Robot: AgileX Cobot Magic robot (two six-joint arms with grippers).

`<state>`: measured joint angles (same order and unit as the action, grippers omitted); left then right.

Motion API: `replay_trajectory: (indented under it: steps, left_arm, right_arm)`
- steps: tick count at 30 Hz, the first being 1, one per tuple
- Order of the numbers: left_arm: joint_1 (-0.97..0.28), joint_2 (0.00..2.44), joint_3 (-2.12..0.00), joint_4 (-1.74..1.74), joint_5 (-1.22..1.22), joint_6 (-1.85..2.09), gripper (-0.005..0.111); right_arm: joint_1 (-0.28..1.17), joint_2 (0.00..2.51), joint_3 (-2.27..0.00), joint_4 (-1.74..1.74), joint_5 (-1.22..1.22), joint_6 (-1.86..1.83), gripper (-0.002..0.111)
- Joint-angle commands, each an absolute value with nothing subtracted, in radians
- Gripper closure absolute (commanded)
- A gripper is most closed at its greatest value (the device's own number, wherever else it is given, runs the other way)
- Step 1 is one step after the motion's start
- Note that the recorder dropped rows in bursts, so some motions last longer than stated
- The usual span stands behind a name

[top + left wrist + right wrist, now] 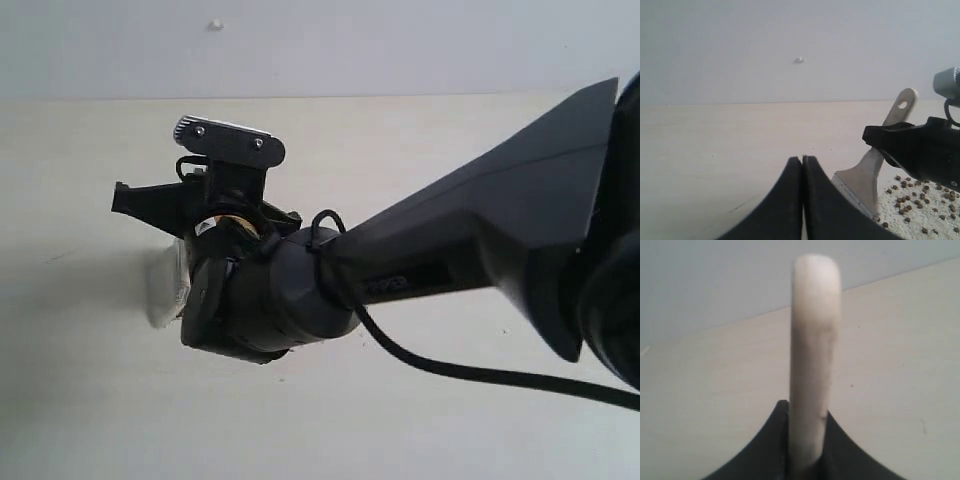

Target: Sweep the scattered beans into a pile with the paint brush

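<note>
Where the beans (pixel 920 200) can be seen, in the left wrist view, they lie scattered on the pale surface (pixel 715 150) among fine whitish crumbs. They are just beside the metal band of the paint brush (pixel 862 182) and beneath the right tool (pixel 882 145). The paint brush stands tilted, with its band low and the handle end with the hole raised. The right tool is clenched on the handle, and the right wrist view shows the pale wood pinched between both dark jaws. The left tool (pixel 803 162) grips nothing, its two jaws pressed flat together, apart from the brush.

In the exterior view the right arm (pixel 480 230) reaches in from 3 o'clock to the centre and hides the beans. A pale part of the brush shows at 9 o'clock of its wrist. A black cable (pixel 450 370) trails off toward 4 o'clock. A white speck (pixel 215 25) sits on the grey wall (pixel 400 45) at 11 o'clock.
</note>
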<state>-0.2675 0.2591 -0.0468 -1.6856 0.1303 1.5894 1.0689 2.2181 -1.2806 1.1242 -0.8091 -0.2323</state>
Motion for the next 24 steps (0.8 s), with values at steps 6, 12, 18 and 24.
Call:
replay_trajectory:
  steps: [6,12,18,24]
  left_arm:
    - [-0.269,0.254,-0.045,-1.681,0.127,1.593,0.107]
    - [-0.269,0.254,-0.045,-1.681,0.127,1.593,0.107]
    - [-0.269,0.254,-0.045,-1.681,0.127,1.593,0.107]
    - [-0.269,0.254,-0.045,-1.681,0.127,1.593,0.107]
  right_arm:
    - [1.07,2.105,-1.286,1.424,-0.985,-0.828,0.108]
    - [1.07,2.02,-1.286,1.306,-0.905,-0.783,0.108]
    - [1.07,1.959,-1.286,1.257,-0.662,-0.754,0.108]
    - [1.07,1.989,-1.272,1.23,-0.45,-0.633,0.108]
